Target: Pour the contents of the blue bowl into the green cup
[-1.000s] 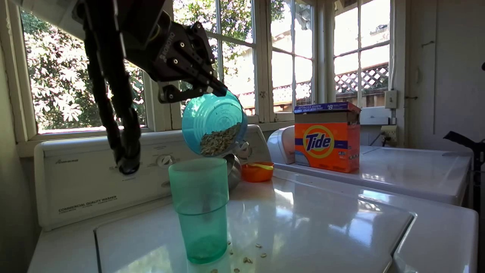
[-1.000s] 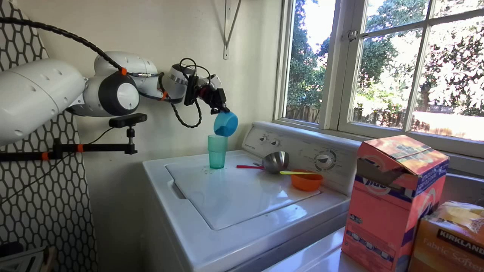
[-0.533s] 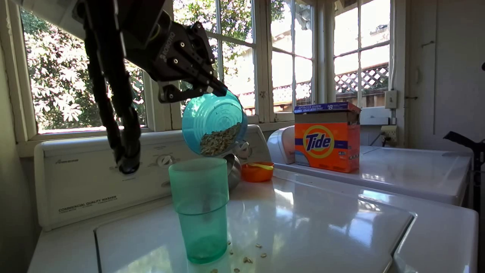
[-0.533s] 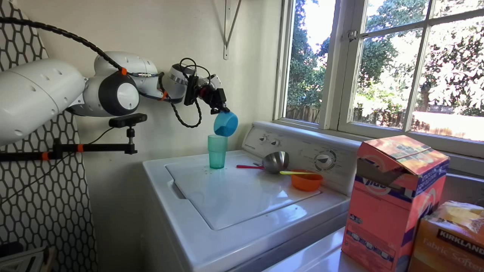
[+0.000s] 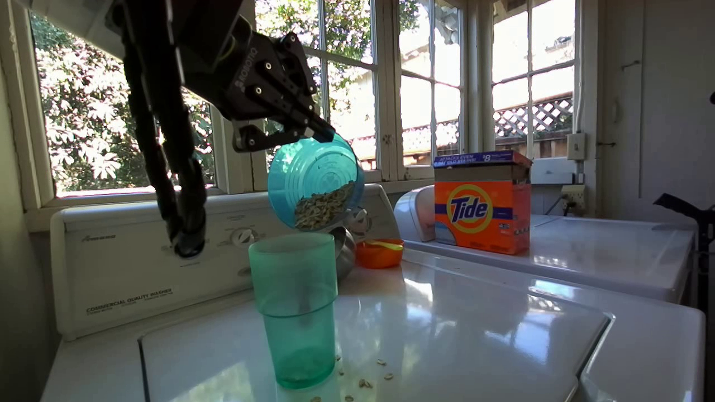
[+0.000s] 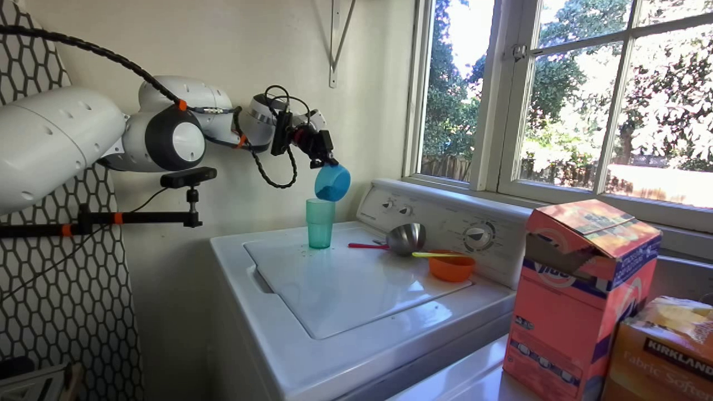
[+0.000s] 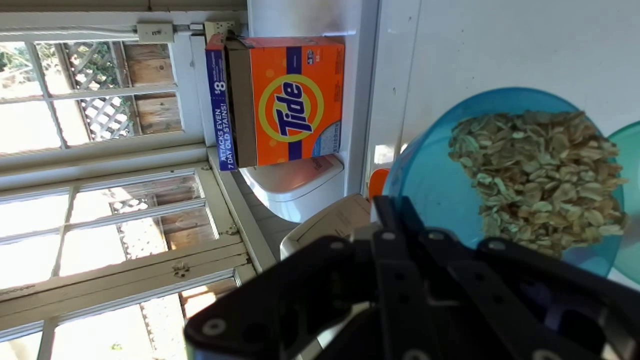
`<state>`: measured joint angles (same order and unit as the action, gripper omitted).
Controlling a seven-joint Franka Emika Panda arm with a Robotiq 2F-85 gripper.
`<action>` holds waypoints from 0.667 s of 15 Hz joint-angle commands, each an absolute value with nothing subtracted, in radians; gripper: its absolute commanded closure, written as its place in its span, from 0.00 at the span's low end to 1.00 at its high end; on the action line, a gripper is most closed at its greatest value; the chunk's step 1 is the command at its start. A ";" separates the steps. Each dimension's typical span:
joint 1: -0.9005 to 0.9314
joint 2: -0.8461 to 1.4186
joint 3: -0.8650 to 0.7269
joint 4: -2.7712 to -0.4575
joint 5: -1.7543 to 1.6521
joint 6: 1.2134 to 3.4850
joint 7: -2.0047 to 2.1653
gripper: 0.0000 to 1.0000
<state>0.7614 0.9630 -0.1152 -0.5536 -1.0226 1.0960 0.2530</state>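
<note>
My gripper [image 7: 398, 209] is shut on the rim of the light-blue bowl [image 7: 440, 190], seen also in both exterior views [image 5: 293, 162] [image 6: 333, 184]. The bowl is steeply tilted, its opening turned sideways. The contents, tan-brown flakes [image 7: 545, 180], are heaped against its lower side [image 5: 324, 207]. The translucent green cup [image 5: 293, 279] stands upright on the washer lid. The bowl's lower edge is just above the cup's rim in both exterior views [image 6: 320, 223]. The cup's rim shows at the right edge of the wrist view [image 7: 631, 200]. I cannot tell whether flakes lie inside the cup.
Several loose flakes [image 5: 366, 383] lie on the white washer lid [image 6: 334, 289] beside the cup. A steel bowl-shaped ladle [image 6: 406, 239] with a red handle and an orange bowl [image 6: 451, 268] with a yellow utensil stand near the washer's control panel [image 5: 167, 251]. A Tide box [image 5: 480, 215] stands beyond.
</note>
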 commanded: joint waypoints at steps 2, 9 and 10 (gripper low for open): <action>0.760 0.962 -0.116 -0.555 -1.025 1.100 0.243 0.99; 0.750 0.968 -0.114 -0.551 -1.024 1.119 0.238 0.99; 0.753 0.969 -0.116 -0.552 -1.029 1.120 0.238 0.99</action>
<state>0.7529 0.9639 -0.1153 -0.5544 -1.0226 1.1043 0.2523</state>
